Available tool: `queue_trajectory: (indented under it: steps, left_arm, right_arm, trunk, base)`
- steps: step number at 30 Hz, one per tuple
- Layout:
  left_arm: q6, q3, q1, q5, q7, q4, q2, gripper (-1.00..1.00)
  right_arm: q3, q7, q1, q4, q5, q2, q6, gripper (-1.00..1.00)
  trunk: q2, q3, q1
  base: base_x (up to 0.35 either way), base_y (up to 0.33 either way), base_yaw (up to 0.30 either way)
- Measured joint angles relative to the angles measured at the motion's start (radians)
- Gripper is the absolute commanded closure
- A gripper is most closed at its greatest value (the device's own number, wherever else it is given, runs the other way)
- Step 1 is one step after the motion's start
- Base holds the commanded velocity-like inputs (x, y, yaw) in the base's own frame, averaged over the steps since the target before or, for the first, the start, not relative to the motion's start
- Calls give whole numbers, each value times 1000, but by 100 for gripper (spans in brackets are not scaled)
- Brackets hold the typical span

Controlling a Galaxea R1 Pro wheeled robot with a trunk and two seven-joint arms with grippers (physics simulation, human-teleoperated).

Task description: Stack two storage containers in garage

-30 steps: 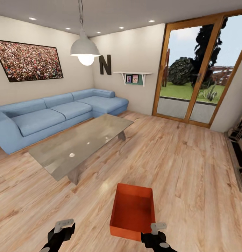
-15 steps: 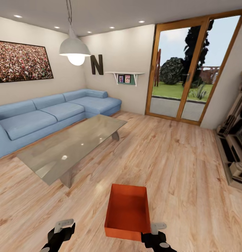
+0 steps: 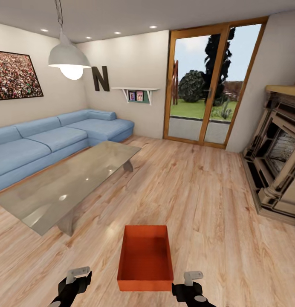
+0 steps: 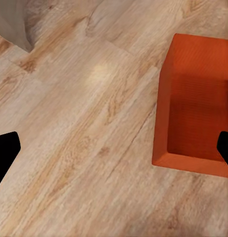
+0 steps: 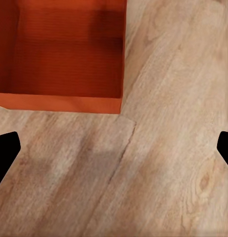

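One storage container (image 3: pixel 145 258) (empty), two claws apart.

Light wood planks (image 3: pixel 198 200) are covering the living room floor. One red-orange storage container (image 3: pixel 146 258) is sitting open-topped directly on the planks at the near edge, well apart from everything else. A low glass table (image 3: pixel 70 184) is standing on the floor toward the left, a blue sectional sofa (image 3: pixel 58 138) is lining the far-left side, and a fireplace (image 3: pixel 277 168) is resting along the right edge.
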Motion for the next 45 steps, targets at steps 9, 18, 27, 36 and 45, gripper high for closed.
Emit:
queue_trajectory:
  steps: [9, 18, 27, 36, 45]
  left_arm:
    - [0, 0, 0, 0, 0, 0, 0, -100]
    - [0, 0, 0, 0, 0, 0, 0, -100]
    - [0, 0, 0, 0, 0, 0, 0, -100]
    - [0, 0, 0, 0, -1, 0, 0, -100]
    - [0, 0, 0, 0, -1, 0, 0, -100]
  right_arm:
    - [0, 0, 0, 0, 0, 0, 0, -100]
    - [0, 0, 0, 0, 0, 0, 0, -100]
    - [0, 0, 0, 0, 0, 0, 0, -100]
    - [0, 0, 0, 0, 0, 0, 0, -100]
    - [0, 0, 0, 0, 0, 0, 0, -100]
  trunk:
    - [0, 0, 0]
    - [0, 0, 0]
    - [0, 0, 0]
    - [0, 0, -1]
    - [0, 0, -1]
  base:
    - [0, 0, -19]
    - [130, 0, -1]
    - [42, 0, 0]
    - [258, 0, 0]
    - [337, 0, 0]
